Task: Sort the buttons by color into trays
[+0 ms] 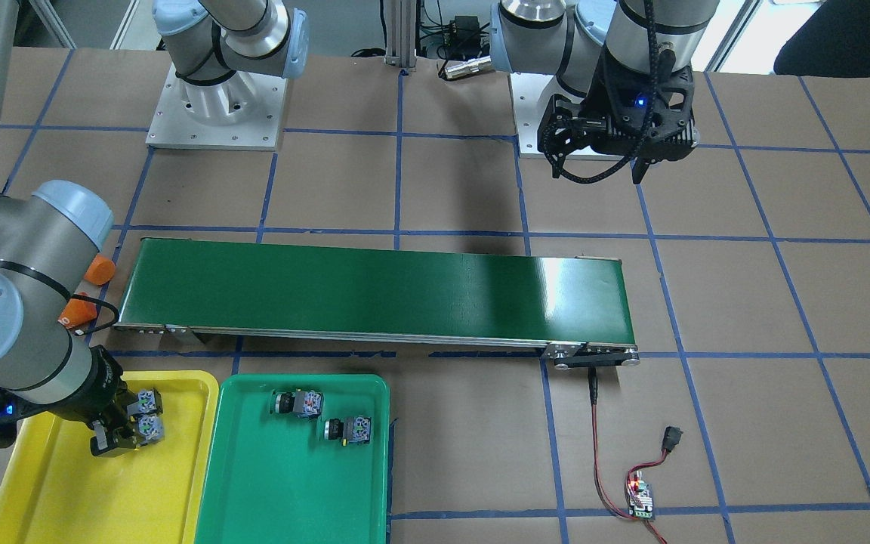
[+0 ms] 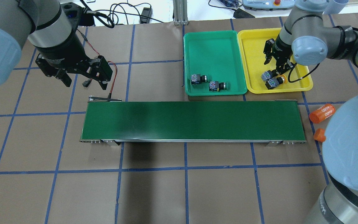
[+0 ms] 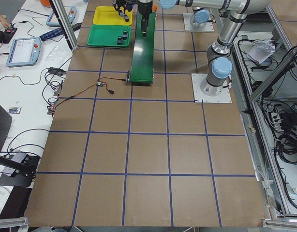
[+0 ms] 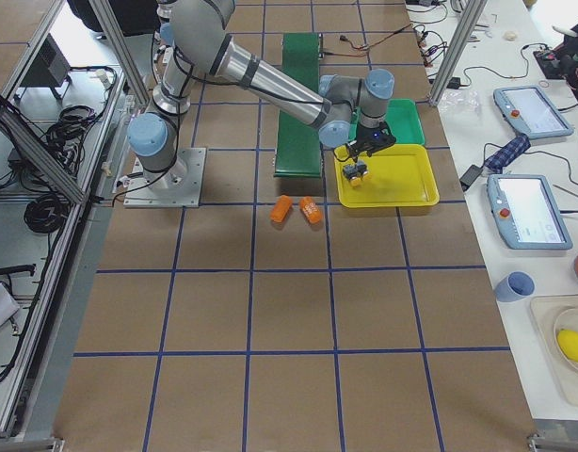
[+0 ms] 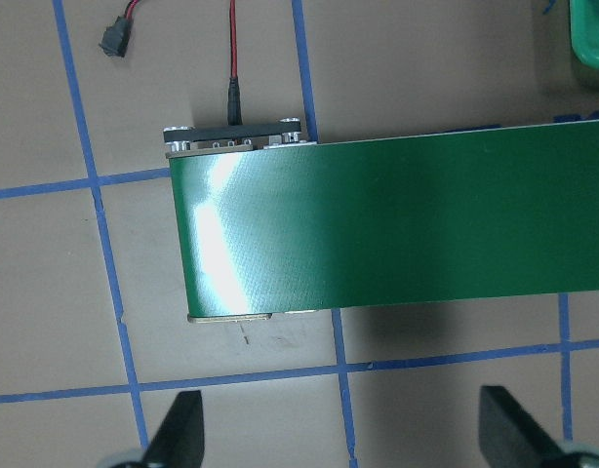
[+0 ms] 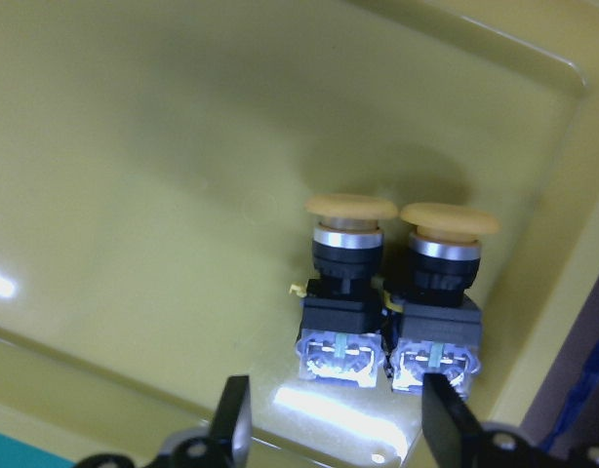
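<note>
The right gripper (image 6: 337, 421), fingers spread and empty, hangs just over two yellow buttons (image 6: 350, 292). They lie side by side near a corner of the yellow tray (image 6: 134, 195), caps pointing away from it. Only the wrist view shows both yellow caps. Overhead, two other buttons (image 2: 197, 78) lie in the green tray (image 2: 213, 43), long axes along the conveyor belt (image 2: 191, 119), caps toward the yellow tray. The left gripper (image 5: 343, 434), also spread, hovers beside the belt's end.
</note>
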